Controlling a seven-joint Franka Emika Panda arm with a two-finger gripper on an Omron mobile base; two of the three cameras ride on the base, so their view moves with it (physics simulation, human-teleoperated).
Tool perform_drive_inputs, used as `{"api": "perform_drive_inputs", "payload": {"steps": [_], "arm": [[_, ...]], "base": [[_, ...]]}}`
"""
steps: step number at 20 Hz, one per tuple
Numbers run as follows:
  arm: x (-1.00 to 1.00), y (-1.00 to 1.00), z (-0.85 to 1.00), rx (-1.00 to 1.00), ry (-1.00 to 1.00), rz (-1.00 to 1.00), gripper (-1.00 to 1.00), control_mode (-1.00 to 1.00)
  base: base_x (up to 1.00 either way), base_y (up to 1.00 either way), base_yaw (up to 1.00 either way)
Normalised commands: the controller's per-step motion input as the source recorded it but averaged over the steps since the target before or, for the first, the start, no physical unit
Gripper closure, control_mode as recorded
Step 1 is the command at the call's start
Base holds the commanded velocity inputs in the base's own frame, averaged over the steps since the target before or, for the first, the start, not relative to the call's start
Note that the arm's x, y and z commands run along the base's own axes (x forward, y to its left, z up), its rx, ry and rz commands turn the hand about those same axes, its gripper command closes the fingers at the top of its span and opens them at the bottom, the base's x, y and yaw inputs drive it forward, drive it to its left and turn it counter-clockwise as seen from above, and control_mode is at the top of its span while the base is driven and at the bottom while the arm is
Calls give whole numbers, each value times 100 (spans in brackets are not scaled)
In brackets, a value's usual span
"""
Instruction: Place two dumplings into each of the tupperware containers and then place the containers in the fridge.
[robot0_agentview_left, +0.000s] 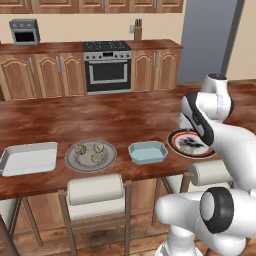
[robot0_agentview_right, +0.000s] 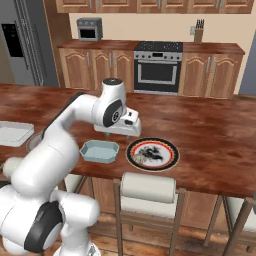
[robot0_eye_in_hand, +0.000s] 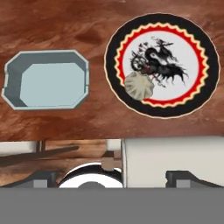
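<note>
One dumpling (robot0_eye_in_hand: 139, 85) lies on the near-left part of a round plate with a dark striped rim (robot0_eye_in_hand: 205, 48), seen also on the counter beside my arm (robot0_agentview_right: 169, 159). My gripper (robot0_eye_in_hand: 112, 177) hovers above the counter's near edge, open and holding nothing, with its fingertips (robot0_eye_in_hand: 41, 177) wide apart. Left of that plate sits the light blue octagonal tupperware container (robot0_eye_in_hand: 46, 85) (robot0_agentview_left: 148, 152) (robot0_agentview_right: 100, 151), with nothing in it. Three dumplings (robot0_agentview_left: 96, 158) rest on a round grey plate (robot0_agentview_left: 72, 162). The white rectangular tupperware container (robot0_agentview_left: 29, 157) (robot0_agentview_right: 12, 132) stands at the counter's far left. The fridge (robot0_agentview_right: 20, 42) stands at the back left, door shut.
All of this sits on a long wooden counter (robot0_agentview_left: 115, 117). White-cushioned bar stools (robot0_agentview_left: 95, 190) (robot0_agentview_right: 148, 187) stand along its near edge, one right under the hand. A steel oven (robot0_agentview_left: 106, 67) and wooden cabinets line the back wall.
</note>
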Motion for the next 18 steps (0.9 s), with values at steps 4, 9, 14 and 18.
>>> {"api": "perform_drive_inputs", "payload": {"steps": [4,9,14,18], "arm": [[23,-4,-23,0,1,-4,-100,-100],[17,0,-19,0,0,-3,-100,-100],[1,-16,-27,0,0,0,-100,-100],[3,-11,-33,0,0,-1,-100,-100]], "base": [[0,0,0],[0,0,0],[0,0,0],[0,0,0]]}}
